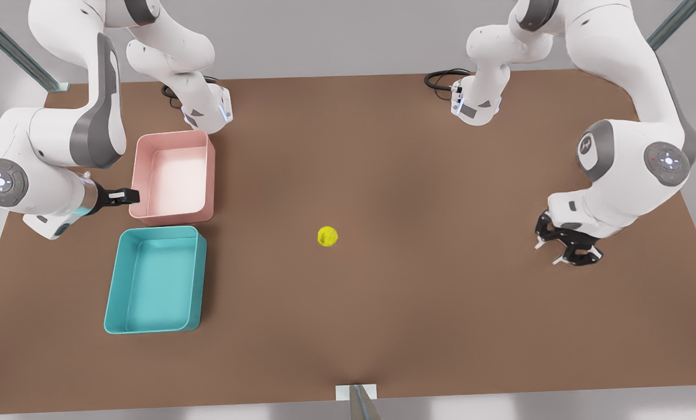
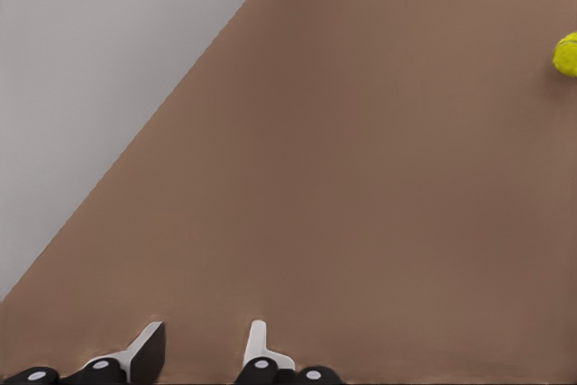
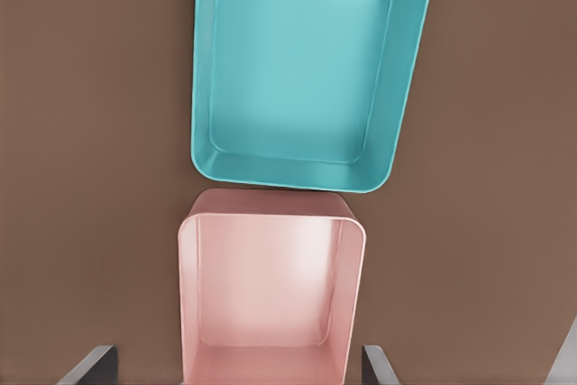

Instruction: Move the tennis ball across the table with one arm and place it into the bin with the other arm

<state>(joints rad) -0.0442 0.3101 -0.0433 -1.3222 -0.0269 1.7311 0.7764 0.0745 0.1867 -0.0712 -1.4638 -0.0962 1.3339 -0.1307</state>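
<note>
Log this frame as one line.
tennis ball: free, mid-table | left gripper: open, front view's right, apart | right gripper: open, by pink bin | teal bin: empty

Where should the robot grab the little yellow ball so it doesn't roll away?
Probably straight down from above, fingers closing on the middle of the tennis ball, one on each side. It is round and sits alone on the open table, so any pair of opposite sides would do. The left gripper, open, is slightly farther from it; the right gripper, open, waits at the pink bin.
</note>
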